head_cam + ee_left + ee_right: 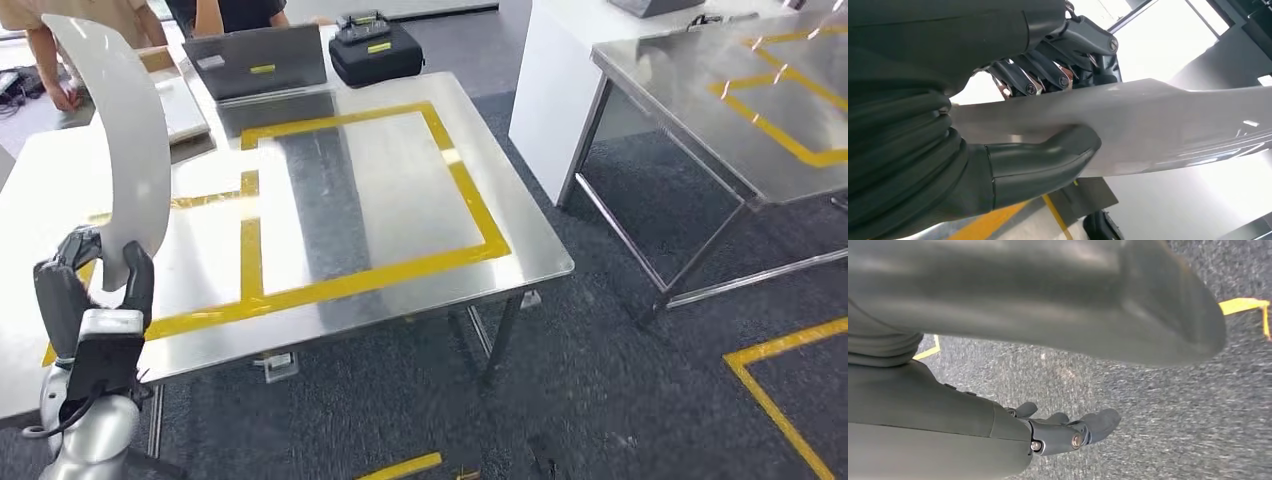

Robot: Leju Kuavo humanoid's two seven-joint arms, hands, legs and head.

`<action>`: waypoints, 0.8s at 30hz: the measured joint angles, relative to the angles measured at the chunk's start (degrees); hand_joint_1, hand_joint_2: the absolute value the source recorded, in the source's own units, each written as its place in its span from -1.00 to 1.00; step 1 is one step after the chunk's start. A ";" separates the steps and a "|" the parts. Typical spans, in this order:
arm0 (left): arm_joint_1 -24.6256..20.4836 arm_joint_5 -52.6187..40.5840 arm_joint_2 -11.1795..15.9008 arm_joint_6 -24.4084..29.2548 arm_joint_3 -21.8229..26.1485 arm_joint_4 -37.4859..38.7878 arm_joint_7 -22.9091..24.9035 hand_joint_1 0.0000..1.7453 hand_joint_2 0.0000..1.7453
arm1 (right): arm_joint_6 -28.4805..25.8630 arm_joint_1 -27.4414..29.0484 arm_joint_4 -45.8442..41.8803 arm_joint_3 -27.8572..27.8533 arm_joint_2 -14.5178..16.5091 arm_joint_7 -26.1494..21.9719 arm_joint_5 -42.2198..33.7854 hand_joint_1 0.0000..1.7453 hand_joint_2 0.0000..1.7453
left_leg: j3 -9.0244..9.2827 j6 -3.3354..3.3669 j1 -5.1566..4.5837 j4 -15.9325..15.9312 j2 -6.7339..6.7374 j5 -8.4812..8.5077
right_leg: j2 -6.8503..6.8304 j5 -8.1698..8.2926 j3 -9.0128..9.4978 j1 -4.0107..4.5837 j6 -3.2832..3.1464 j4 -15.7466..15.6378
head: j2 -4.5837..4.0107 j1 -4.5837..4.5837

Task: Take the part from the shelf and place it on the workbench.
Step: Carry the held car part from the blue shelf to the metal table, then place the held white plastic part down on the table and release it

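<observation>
Holding — left hand (95, 285) clamped on the lower end of the part (125, 140), a long curved white panel; in the left wrist view the thumb (1048, 160) presses one face and the dark fingers (1048, 75) the other.

Item, position: the panel stands nearly upright from the hand, its long axis rising and arching away from the robot, the free end high over the near-left corner of the surface (400, 180). It is carried in the air, touching nothing but the hand.

Item, target: stainless surface marked with a yellow tape rectangle (470, 190), lying ahead and to the right of the left hand (the taped field is the likely set-down zone — a judgement, not shown). An open laptop (255, 60) and a black case (375, 50) sit at the far edge, apart from the taped field.

Item, right hand (1063, 432): hangs over grey carpet (1148, 405), fingers loosely apart and holding nothing.

Relation governing the move: the panel's long axis is close to vertical while the surface is flat, so placing calls for tipping the panel forward and rightward until it lies along the taped field. The left hand alone carries it; the right is well away.

Others: a person's arm (50, 65) at the far left.
</observation>
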 joint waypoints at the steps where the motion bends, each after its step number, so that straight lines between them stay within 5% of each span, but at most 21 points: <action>1: -0.03 -0.09 -0.04 0.11 -0.07 0.17 0.38 1.00 1.00 | 0.01 -0.07 0.00 -0.03 0.00 -0.01 0.00 -1.00 -1.00 | 0.06 0.56 -0.15 0.13 -0.07 -0.19 | 0.00 -0.29 0.20 -0.01 0.40 -0.16 | 0.00 0.01; 3: -0.16 -0.28 -0.09 0.22 -0.15 0.32 0.94 1.00 1.00 | 0.02 -0.14 0.00 -0.05 0.01 -0.03 0.00 -1.00 -1.00 | 0.37 1.45 -0.12 0.14 -0.38 -0.22 | -0.24 -0.81 0.36 -0.17 1.03 -0.09 | 0.00 0.19; 5: -0.30 -0.38 -0.15 0.25 -0.17 0.37 1.08 1.00 1.00 | 0.03 -0.20 0.00 -0.07 0.05 -0.05 0.00 -1.00 -1.00 | 0.87 2.28 -0.04 -0.03 -0.46 -0.70 | -0.63 -2.37 -1.59 -0.20 1.41 3.61 | -0.01 0.36; 8: -0.31 -0.47 -0.20 0.25 -0.24 0.67 1.15 1.00 1.00 | 0.03 -0.21 0.00 -0.08 0.08 -0.05 -0.01 -1.00 -1.00 | 1.73 2.99 -0.38 -0.04 -0.47 -1.71 | -0.84 -5.59 -9.38 0.11 1.45 15.41 | -0.01 0.58; 9: -0.30 -0.55 -0.20 0.25 -0.25 0.86 1.33 1.00 1.00 | 0.02 -0.14 0.00 -0.09 0.08 -0.04 -0.01 -1.00 -1.00 | 2.16 3.07 -0.52 -0.03 -0.52 -2.08 | -0.84 -5.20 -11.35 0.24 1.30 17.41 | -0.01 0.60; 11: -0.61 -1.06 -0.20 0.40 -0.25 1.70 2.47 1.00 1.00 | 0.03 -0.03 0.00 -0.10 0.09 -0.07 -0.01 -1.00 -1.00 | 3.38 3.04 -0.76 -0.04 -0.69 -2.93 | -0.83 -0.42 -11.62 0.62 0.56 13.70 | -0.01 0.64; 13: -2.01 -2.30 -0.19 1.21 -0.22 4.09 4.50 1.00 1.00 | 0.04 -0.01 0.00 -0.14 0.08 -0.11 0.02 -1.00 -1.00 | 4.44 2.78 -0.99 -0.05 -0.86 -3.90 | -0.86 5.01 -9.32 1.22 -0.57 5.40 | -0.01 0.64; 14: -3.32 -3.09 -0.12 1.83 -0.11 6.49 5.69 1.00 1.00 | 0.04 -0.08 0.00 -0.16 0.08 -0.14 0.07 -1.00 -1.00 | 4.66 2.57 -1.09 -0.06 -0.97 -4.20 | -0.91 6.12 -8.31 1.46 -0.88 2.62 | -0.01 0.62; 18: -10.58 -7.53 1.60 3.33 1.08 22.78 13.93 1.00 1.00 | 0.27 -0.23 0.00 -0.21 0.22 -0.21 0.85 -1.00 -1.00 | 4.89 2.36 -1.33 -0.44 -0.90 -4.43 | -0.63 6.32 -7.41 1.49 -0.39 0.46 | -0.01 0.65; 24: -16.35 -17.07 8.18 1.25 1.07 41.12 27.39 1.00 1.00 | 1.17 0.24 0.00 -0.21 0.18 -0.29 1.67 -1.00 -1.00 | 6.01 1.66 -1.35 -1.73 -0.20 -4.32 | 0.08 5.97 -7.35 1.52 -1.15 0.47 | 0.00 0.63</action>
